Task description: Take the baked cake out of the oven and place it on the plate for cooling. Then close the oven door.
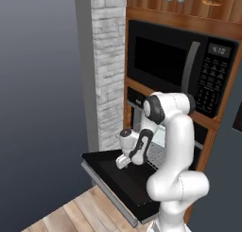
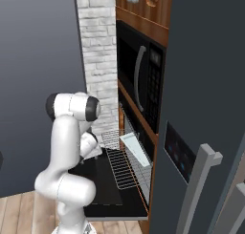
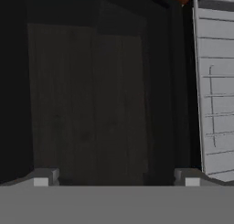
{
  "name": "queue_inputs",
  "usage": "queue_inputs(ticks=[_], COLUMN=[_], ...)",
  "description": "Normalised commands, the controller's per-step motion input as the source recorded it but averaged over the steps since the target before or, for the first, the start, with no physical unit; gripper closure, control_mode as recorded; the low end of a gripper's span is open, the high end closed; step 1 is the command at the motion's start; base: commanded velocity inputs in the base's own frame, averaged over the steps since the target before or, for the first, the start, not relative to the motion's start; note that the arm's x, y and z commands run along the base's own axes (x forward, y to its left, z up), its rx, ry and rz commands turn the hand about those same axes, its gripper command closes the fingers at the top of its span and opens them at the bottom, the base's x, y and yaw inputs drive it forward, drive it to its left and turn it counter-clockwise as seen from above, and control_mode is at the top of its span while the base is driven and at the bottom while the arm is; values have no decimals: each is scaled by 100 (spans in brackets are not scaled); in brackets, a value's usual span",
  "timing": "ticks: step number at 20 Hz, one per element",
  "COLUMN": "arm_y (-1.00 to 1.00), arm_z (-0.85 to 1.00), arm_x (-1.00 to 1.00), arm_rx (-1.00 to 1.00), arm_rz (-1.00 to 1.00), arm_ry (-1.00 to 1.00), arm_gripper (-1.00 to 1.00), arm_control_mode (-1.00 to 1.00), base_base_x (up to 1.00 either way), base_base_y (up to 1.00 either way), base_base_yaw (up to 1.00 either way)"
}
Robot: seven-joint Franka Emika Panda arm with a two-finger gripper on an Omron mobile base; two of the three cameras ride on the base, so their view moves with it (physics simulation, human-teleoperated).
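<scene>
The oven [image 1: 142, 131] sits mid-frame in the left base view, built into brown cabinets [image 1: 156, 8] under a black microwave [image 1: 179, 65], with a white brick pillar [image 1: 109, 70] along its left side. The oven door [image 1: 118, 179] is folded down flat, its dark glass reaching toward the lower left of the frame over the wood floor [image 1: 75, 212]; it lies open so the arm can get inside. In the right base view a wire rack [image 2: 125, 168] is drawn partway out over the door, with a pale flat sheet [image 2: 135, 149], possibly a tray, resting on it at lower centre.

The arm bends down from lower right in the left base view, and the hand [image 1: 122, 161] hangs low above the door, pointing down. In the hand view the fingertips [image 3: 43, 178] stand fully apart at the bottom edge with nothing between them, facing the door glass; rack wires run down the right edge.

No cake or plate can be made out, so the cake is judged to be deeper in the oven. The pulled-out rack and the arm's own bulk crowd the opening, and the grey fridge door [image 2: 206, 85] at right hems in that side.
</scene>
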Motion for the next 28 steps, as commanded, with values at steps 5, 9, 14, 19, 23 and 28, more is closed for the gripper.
queue_inputs(ticks=[5, 9, 14, 19, 23, 28], arm_y=[0, -12, -28, -34, -37, -46], arm_z=[-60, -52, -44, -40, -40, -29], arm_x=[67, 68, 71, 76, 76, 73], arm_rx=[-1, -3, -3, -2, -1, -1], arm_rz=[0, 0, 0, 0, 0, 0], arm_ry=[4, 3, 2, 2, 4, 2], arm_gripper=[-100, -100, -100, -100, -100, -100], arm_control_mode=[-100, -100, -100, -100, -100, -100], base_base_x=[0, 0, 0, 0, 0, 0], base_base_y=[0, 0, 0, 0, 0, 0], base_base_yaw=[0, 0, 0, 0, 0, 0])
